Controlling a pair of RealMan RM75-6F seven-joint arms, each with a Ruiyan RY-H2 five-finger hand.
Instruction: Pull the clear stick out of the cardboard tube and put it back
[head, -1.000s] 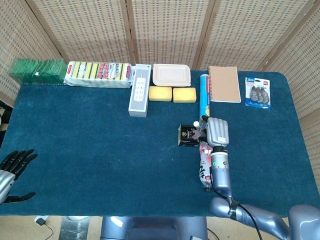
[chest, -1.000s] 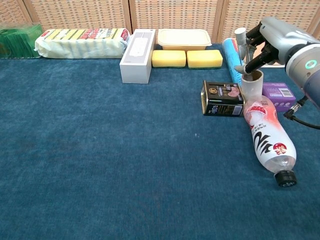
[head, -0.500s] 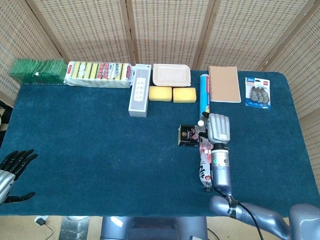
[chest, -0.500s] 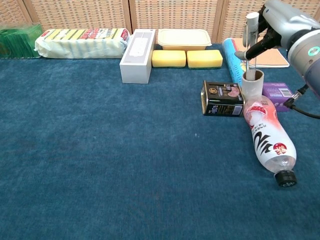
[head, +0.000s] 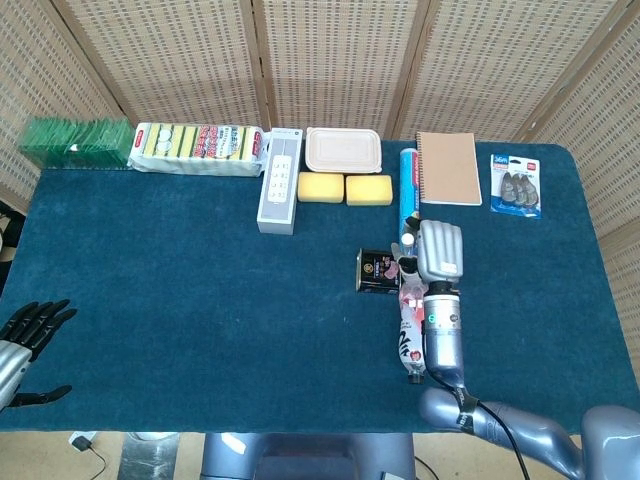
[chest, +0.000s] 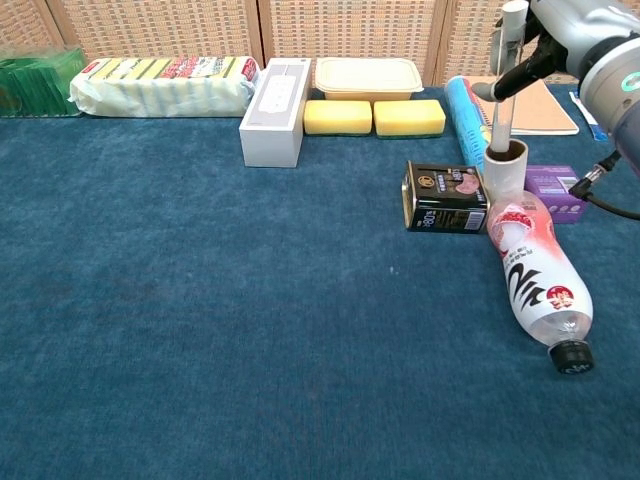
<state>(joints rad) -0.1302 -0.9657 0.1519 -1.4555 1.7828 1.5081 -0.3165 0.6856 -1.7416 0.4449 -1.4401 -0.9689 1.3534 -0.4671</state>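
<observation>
A short cardboard tube (chest: 506, 172) stands upright on the blue cloth, right of centre, beside a black tin (chest: 446, 198). My right hand (chest: 570, 28) hovers above the tube and pinches the top of the clear stick (chest: 502, 110). The stick hangs upright, its lower end still inside the tube's mouth. From the head view my right hand (head: 440, 252) covers the tube, and only the stick's white top (head: 409, 240) shows. My left hand (head: 28, 335) rests open at the table's near left edge, far from the tube.
A plastic bottle (chest: 535, 276) lies right in front of the tube. A purple box (chest: 556, 186) and a blue roll (chest: 465, 112) flank it. Along the back are a power strip box (chest: 274, 96), yellow sponges (chest: 374, 117), a lidded tray (chest: 367, 76) and a notebook (head: 448, 168).
My right hand has risen straight up, drawing the clear stick most of the way out of the tube. The left hand has stayed put.
</observation>
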